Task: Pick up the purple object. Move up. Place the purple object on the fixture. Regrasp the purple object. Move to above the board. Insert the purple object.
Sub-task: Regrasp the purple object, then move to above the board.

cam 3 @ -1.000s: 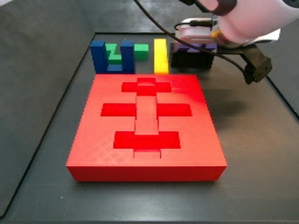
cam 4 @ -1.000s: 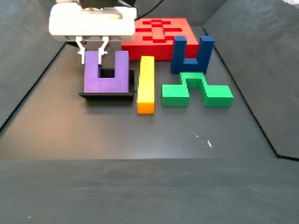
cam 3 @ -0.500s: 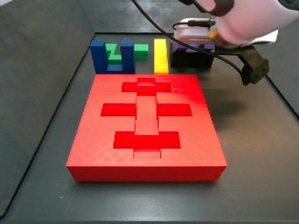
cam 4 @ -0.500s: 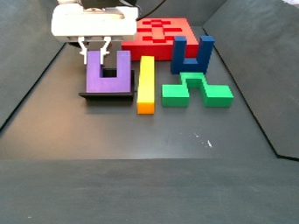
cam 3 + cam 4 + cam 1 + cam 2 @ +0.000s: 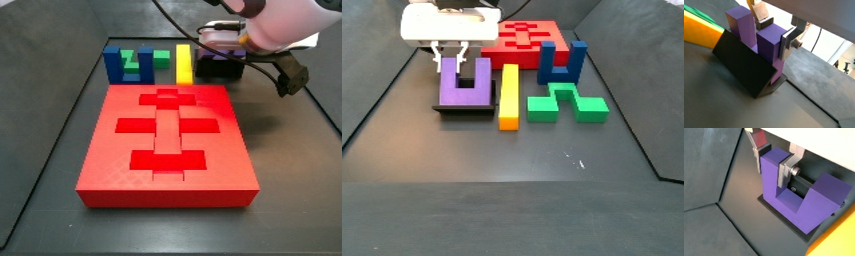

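The purple object [image 5: 465, 85] stands upright on the fixture [image 5: 465, 109], a low black block, prongs pointing up. My gripper [image 5: 448, 58] is just above it, its flat silver fingers [image 5: 783, 170] closed around one prong. Both wrist views show that prong [image 5: 764, 45] pinched between the dark pads, the gripper [image 5: 776, 32] [image 5: 772, 160] at the prong's top. The fixture [image 5: 744, 65] [image 5: 791, 226] lies under the block's base. In a side view the gripper [image 5: 221, 38] hangs over the fixture [image 5: 221, 70] just beyond the board [image 5: 107, 150]. The board [image 5: 523, 40] is a flat red slab with cross and bar cutouts.
A yellow bar [image 5: 509, 95] [image 5: 183, 62] lies right beside the fixture. A blue U-shaped block [image 5: 563, 62] [image 5: 118, 62] and a green block [image 5: 567, 103] [image 5: 144, 60] stand past it. Dark walls rise around the grey floor.
The gripper has held still for the last half second. The purple object has not moved.
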